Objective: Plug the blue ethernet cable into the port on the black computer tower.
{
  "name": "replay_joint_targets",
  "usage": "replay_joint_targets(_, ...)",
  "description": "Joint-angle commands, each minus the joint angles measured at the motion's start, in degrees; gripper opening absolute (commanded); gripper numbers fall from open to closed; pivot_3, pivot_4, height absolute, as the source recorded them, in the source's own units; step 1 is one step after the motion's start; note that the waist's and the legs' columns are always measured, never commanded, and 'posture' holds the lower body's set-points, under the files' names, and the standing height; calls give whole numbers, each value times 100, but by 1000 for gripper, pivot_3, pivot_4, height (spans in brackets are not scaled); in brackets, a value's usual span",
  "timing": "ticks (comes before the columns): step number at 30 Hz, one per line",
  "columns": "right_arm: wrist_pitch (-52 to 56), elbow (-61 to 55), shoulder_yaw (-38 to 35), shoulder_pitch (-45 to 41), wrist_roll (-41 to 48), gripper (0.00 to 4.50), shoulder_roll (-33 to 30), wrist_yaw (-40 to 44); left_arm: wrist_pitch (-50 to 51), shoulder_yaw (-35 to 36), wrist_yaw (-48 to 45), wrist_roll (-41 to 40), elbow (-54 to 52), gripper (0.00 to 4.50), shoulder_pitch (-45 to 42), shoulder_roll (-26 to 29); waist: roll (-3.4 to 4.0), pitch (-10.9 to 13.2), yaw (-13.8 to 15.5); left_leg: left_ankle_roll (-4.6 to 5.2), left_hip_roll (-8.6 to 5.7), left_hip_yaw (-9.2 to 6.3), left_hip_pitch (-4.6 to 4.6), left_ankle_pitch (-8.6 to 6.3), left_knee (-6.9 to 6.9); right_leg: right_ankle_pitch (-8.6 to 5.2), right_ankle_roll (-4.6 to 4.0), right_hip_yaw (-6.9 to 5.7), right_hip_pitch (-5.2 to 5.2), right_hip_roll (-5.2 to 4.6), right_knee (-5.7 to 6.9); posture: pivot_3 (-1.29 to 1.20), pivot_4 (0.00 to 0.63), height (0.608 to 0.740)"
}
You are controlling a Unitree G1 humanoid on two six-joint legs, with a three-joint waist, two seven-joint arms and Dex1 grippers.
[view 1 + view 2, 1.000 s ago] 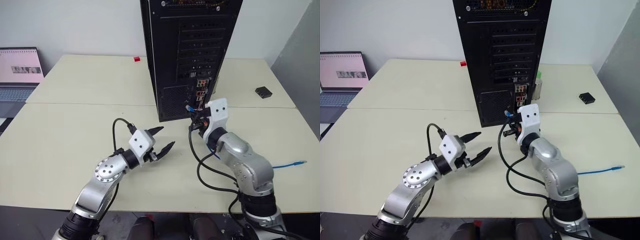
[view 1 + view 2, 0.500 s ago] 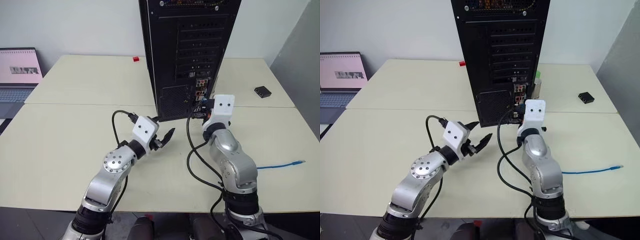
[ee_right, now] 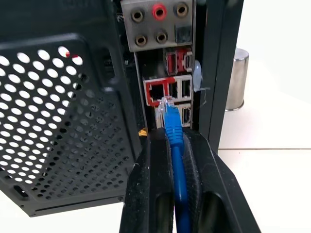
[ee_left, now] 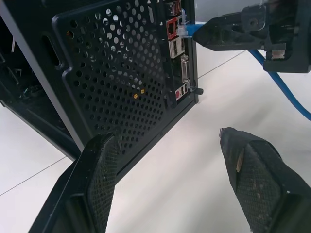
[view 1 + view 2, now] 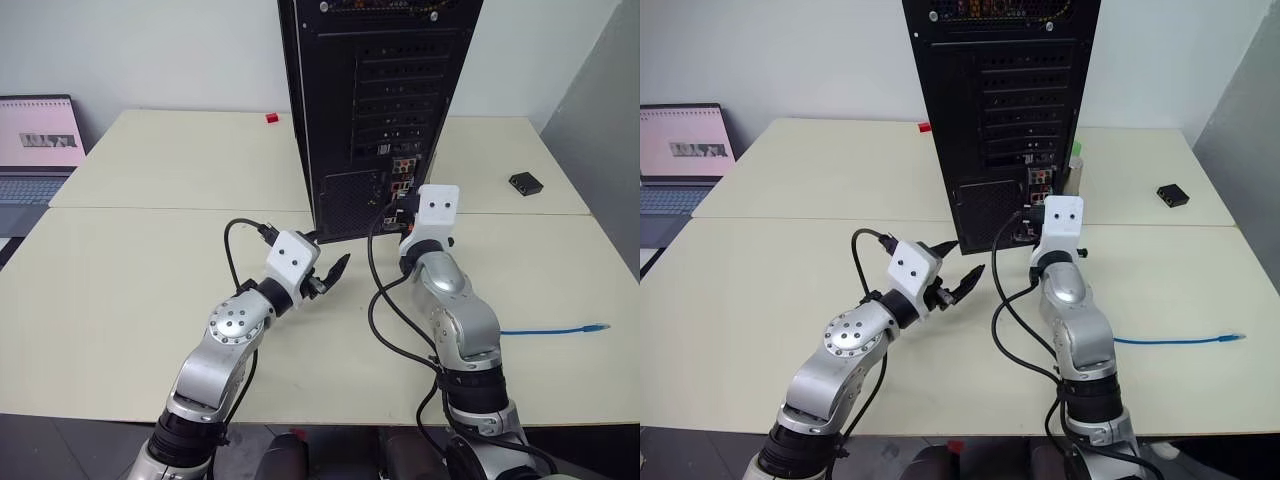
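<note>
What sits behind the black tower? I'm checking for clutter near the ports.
A metal cylinder stands on the table behind the black computer tower; the case hides anything else.

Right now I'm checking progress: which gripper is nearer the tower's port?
Right. The right gripper holds the blue cable's plug just short of the port; the left gripper hangs open beside the tower's base.

The right gripper (image 3: 171,145), clamped on the blue ethernet cable (image 3: 173,127), is advancing toward the far side, bringing the plug up to the port (image 3: 155,91) on the black computer tower (image 5: 375,100). The left gripper (image 5: 325,272) is holding still near the tower's base.
</note>
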Motion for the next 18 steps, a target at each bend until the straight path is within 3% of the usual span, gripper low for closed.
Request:
replay_joint_targets(1,-209,-49,4,-165,-71,8,2,85,-40,44,-20,44,-144,3399,-49,-52,0,0,1,0,0,-1,0,0,0,0,0,-1,0,0,0,0,150,740)
replay_joint_targets(18,-310,161,-82,-419,-100,8,-97,174,-51,38,-22,58,-140,3399,-21,-59,0,0,-46,0,1,1,2,0,1,2,-3,3,0,0,3,0,150,740)
